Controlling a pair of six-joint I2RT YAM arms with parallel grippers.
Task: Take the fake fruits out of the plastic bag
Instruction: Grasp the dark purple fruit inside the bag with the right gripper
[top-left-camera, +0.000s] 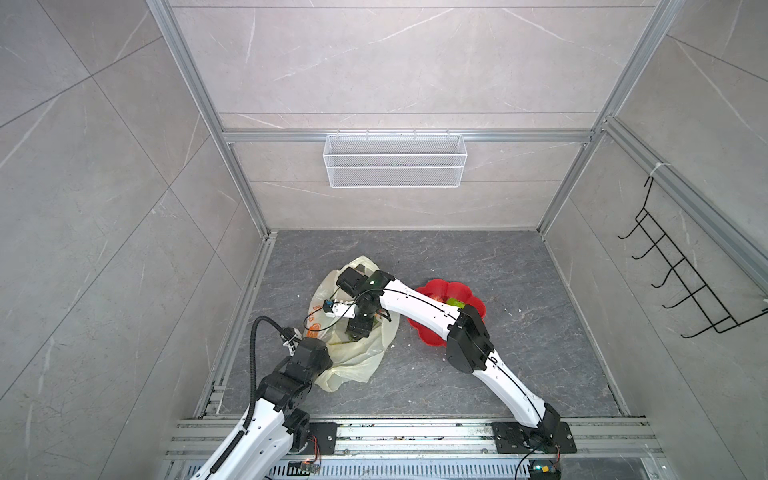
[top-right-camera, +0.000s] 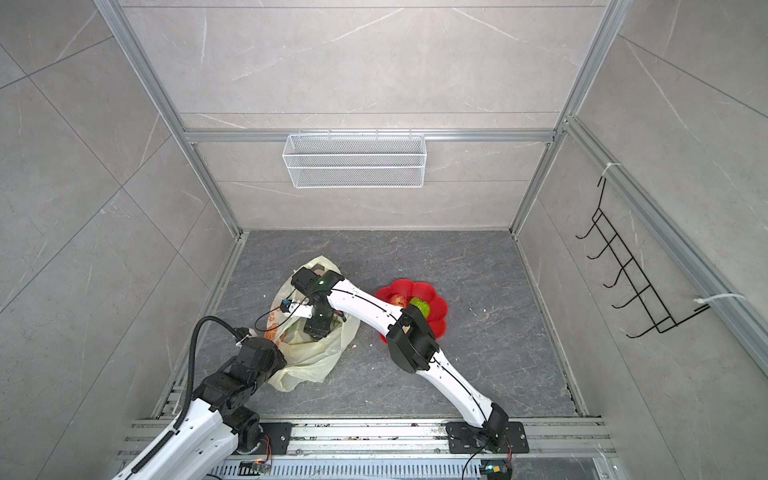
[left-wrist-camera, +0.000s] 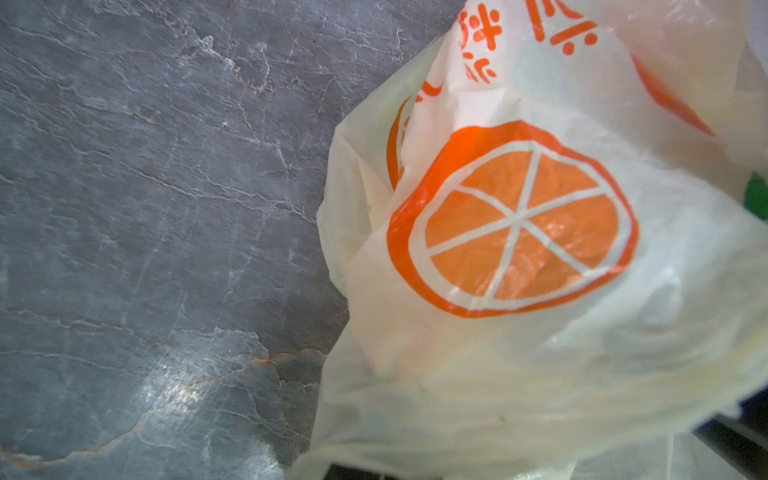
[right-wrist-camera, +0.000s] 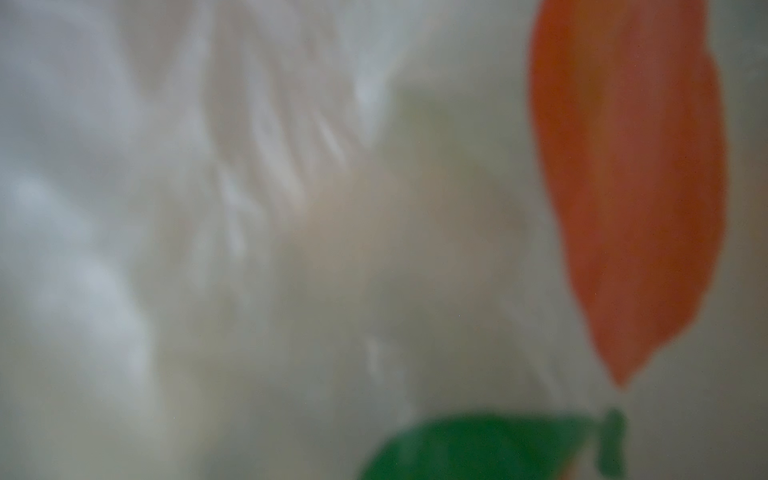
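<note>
The cream plastic bag (top-left-camera: 357, 359) (top-right-camera: 309, 361) with orange prints lies crumpled on the grey floor, left of centre. My left gripper (top-left-camera: 325, 362) is at its near left edge. In the left wrist view the bag's film (left-wrist-camera: 519, 374) bunches over the jaws and hides them. My right gripper (top-left-camera: 359, 330) (top-right-camera: 318, 328) points down into the bag's mouth, its fingers hidden by the film. The right wrist view shows only blurred bag film (right-wrist-camera: 249, 249). A red apple (top-right-camera: 398, 300) and a green fruit (top-right-camera: 420, 306) (top-left-camera: 456, 302) lie on the red plate (top-left-camera: 432, 340). Fruits inside the bag show only as a faint green tint.
The right arm's elbow hangs over the red plate (top-right-camera: 440, 328). A white wire basket (top-left-camera: 395, 160) hangs on the back wall. A black hook rack (top-left-camera: 681, 274) is on the right wall. Aluminium rails run along the floor's left and front edges.
</note>
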